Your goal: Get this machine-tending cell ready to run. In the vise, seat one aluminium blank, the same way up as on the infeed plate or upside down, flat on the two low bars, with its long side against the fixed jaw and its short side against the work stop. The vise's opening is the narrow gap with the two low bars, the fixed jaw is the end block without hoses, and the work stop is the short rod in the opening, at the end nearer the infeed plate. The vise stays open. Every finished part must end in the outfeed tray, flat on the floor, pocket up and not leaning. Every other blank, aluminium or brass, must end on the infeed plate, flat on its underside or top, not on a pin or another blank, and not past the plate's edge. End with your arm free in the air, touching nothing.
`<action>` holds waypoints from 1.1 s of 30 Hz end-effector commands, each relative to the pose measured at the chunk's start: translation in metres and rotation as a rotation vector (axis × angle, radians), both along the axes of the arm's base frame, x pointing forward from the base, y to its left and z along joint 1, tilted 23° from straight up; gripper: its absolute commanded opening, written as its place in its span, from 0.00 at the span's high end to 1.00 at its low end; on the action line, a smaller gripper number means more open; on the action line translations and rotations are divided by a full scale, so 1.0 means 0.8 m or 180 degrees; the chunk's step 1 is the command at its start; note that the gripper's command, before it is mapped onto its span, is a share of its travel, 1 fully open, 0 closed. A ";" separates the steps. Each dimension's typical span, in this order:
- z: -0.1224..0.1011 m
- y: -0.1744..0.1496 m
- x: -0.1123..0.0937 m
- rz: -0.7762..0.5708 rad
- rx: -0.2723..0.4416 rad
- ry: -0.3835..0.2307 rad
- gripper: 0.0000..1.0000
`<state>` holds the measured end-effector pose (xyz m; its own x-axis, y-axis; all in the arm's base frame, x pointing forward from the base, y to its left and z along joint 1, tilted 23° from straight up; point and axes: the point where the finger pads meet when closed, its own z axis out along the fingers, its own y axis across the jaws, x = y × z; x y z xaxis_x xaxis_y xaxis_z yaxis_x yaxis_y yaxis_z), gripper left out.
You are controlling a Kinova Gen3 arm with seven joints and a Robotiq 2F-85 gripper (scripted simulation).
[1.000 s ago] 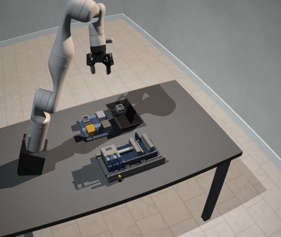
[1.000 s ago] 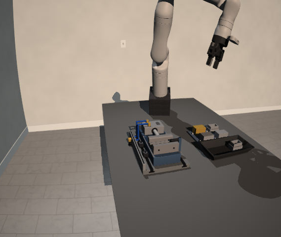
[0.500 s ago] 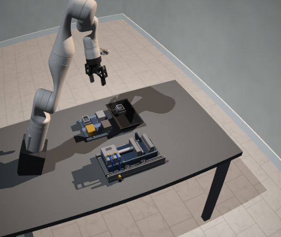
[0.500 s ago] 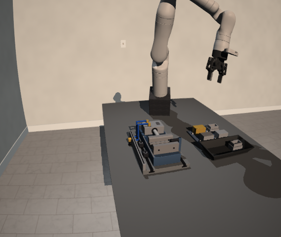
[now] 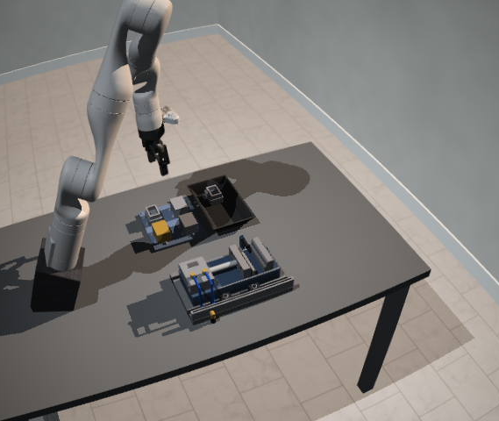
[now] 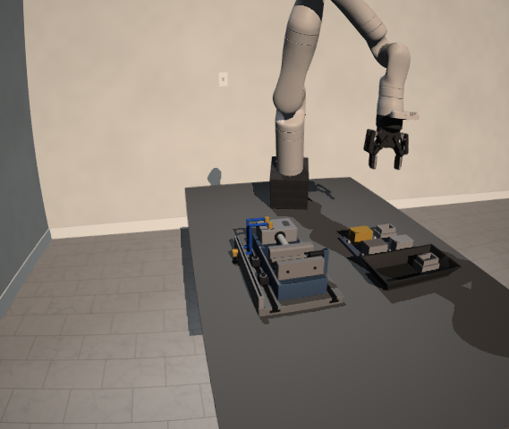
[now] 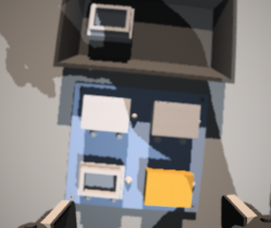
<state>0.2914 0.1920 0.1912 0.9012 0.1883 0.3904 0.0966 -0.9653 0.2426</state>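
Top view: dark grey table (image 5: pixel 339 253) on beige tiled floor (image 5: pixel 249 99), grey walls with pale skirting. Arm base block (image 5: pixel 54 289) at 9 o'clock of the table. Gripper (image 5: pixel 160 156) hangs in the air, fingers spread wide, nothing between them, above the table's 11 o'clock edge. Infeed plate (image 5: pixel 143 216) near centre carries a brass blank (image 5: pixel 161 231), two aluminium blanks (image 5: pixel 178 203) (image 5: pixel 188 220) and one finished part (image 5: pixel 153 211), pocket up. Black outfeed tray (image 5: pixel 240 199) touches the plate at its 2 o'clock side, holding a second finished part (image 5: pixel 214 193). Vise (image 5: pixel 236 272) sits at 5 o'clock of the plate, opening bare.

Exterior view: cream back wall (image 6: pixel 129 138) with a small switch plate (image 6: pixel 222 79), grey side wall at 9 o'clock. Gripper (image 6: pixel 385 161) well above the plate (image 6: pixel 347 242), jaws apart. Vise (image 6: pixel 301 272) at 9 o'clock of the tray (image 6: pixel 384 277).

Wrist view: looking straight down. Blue plate (image 7: pixel 135 147) fills the middle; pale blank (image 7: pixel 106 113) at 10 o'clock, grey blank (image 7: pixel 176 119) at 2 o'clock, pocketed part (image 7: pixel 102 180) at 7 o'clock, brass blank (image 7: pixel 168 188) at 5 o'clock. Tray (image 7: pixel 221 43) at 12 o'clock with its part (image 7: pixel 110 21). Both fingertips show at the bottom corners, far apart.
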 end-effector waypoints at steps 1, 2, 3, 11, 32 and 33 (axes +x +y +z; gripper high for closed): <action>-0.014 -0.006 -0.008 -0.0013 -0.0007 0.0018 0.00; -0.014 -0.006 -0.008 -0.0013 -0.0007 0.0018 0.00; -0.019 -0.006 -0.011 -0.0045 0.0037 0.0022 0.00; -0.051 -0.007 -0.033 -0.0245 0.0293 0.0071 0.00; -0.062 -0.008 -0.043 -0.0325 0.0385 0.0102 1.00; -0.062 -0.008 -0.043 -0.0325 0.0385 0.0102 1.00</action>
